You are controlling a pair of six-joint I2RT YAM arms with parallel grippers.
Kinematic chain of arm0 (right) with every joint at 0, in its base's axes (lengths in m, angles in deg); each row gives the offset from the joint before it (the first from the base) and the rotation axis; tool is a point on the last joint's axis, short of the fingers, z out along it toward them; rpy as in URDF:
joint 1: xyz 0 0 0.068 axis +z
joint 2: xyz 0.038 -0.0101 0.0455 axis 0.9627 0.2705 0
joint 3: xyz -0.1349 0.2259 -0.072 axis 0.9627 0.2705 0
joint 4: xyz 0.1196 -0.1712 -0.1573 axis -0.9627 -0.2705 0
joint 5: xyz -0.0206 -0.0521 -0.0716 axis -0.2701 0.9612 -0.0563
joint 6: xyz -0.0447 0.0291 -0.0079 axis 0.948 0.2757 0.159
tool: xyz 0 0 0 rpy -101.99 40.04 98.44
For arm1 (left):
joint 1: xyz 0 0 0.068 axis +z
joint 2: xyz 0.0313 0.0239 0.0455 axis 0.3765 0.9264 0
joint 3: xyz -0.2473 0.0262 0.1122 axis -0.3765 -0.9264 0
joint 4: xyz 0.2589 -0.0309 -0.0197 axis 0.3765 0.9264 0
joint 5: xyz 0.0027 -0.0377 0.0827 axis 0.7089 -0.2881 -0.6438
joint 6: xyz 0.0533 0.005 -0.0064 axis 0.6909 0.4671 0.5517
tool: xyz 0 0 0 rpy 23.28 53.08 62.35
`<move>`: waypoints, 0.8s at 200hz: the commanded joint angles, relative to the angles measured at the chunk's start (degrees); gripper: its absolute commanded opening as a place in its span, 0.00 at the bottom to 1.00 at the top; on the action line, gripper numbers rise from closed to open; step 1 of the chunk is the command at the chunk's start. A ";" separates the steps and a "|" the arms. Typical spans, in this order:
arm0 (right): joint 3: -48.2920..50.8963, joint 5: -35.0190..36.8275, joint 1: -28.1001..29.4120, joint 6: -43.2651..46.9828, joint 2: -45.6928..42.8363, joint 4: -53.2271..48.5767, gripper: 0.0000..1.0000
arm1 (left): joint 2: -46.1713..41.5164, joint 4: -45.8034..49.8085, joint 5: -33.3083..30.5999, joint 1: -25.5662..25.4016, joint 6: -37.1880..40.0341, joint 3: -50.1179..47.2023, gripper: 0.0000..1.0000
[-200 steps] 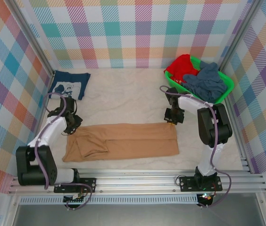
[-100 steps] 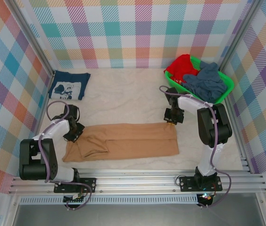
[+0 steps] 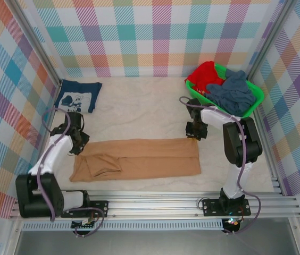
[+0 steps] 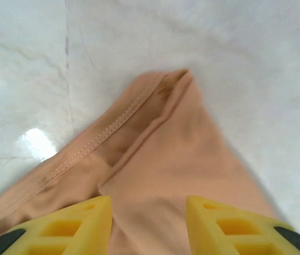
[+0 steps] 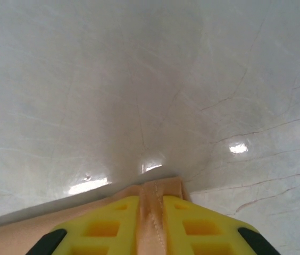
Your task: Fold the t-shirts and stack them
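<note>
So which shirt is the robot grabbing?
The tan-orange t-shirt, spread flat by the arms: the right jaws pinch its far right corner. The navy t-shirt sits folded in the far left corner, untouched.

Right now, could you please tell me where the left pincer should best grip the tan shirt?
The tan shirt's far left corner, where stitched hem layers taper to a point lying flat. Come down from above; the open left pincer hangs over it.

Left gripper (image 3: 78, 142) raised at far-left corner of the tan-orange t-shirt (image 3: 139, 159), jaws spread wide over the cloth, arm reaching forward from its base; right gripper (image 3: 194, 136) at the shirt's far-right corner, yellow fingers (image 5: 113, 226) pinched on the hem, elbow folded.
</note>
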 commanded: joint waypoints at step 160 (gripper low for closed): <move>3.35 -9.08 -1.58 -2.11 2.53 -5.96 0.19 | 36.36 -4.65 5.79 -10.59 -4.54 14.82 0.34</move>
